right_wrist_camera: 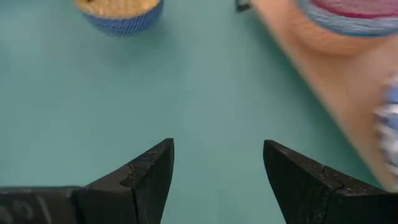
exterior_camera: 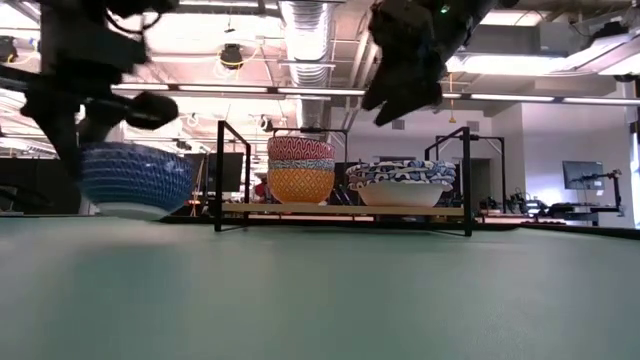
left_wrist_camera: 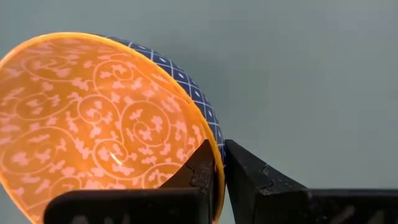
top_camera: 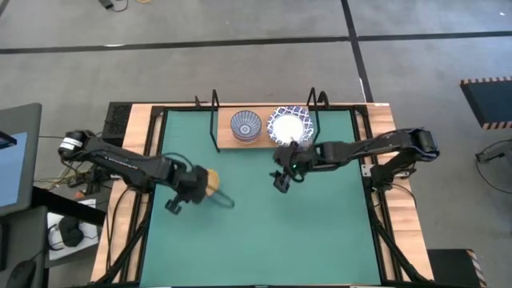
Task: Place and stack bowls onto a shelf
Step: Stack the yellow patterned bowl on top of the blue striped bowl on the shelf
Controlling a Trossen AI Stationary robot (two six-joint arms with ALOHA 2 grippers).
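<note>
High view: inventory of my working field.

Item, left gripper (top_camera: 194, 186): over the left half of the green mat (top_camera: 320, 232), clamped on the rim of a bowl (top_camera: 211, 182). In the left wrist view my two fingers (left_wrist_camera: 202, 171) pinch the wall, one inside and one outside. This bowl (left_wrist_camera: 93, 124) is orange within, scrolled with pale vine and leaf motifs, with a thin yellow lip; outside it is dark blue with a white lattice. Smooth, glazed, round, steep-sided. The low view shows it (exterior_camera: 135, 178) held just above the mat.

Item, shelf (top_camera: 264, 142): light-wood board in thin black wire frame, at the far edge of the mat, long axis running across the table. It lies ahead of my left gripper and toward the right arm's side. On it: a stack (exterior_camera: 301, 170) of patterned bowls, orange-yellow at the bottom, and beside that a wide, shallower stack of white bowls with blue lattice rims (exterior_camera: 402, 182).

Item, right gripper (top_camera: 282, 178): hanging above the mat just in front of the shelf, fingers spread wide and empty.

Judgement: my right arm is nearer the shelf, but the left holds the load; the carry runs rightward, down onto the mat near its centre.
</note>
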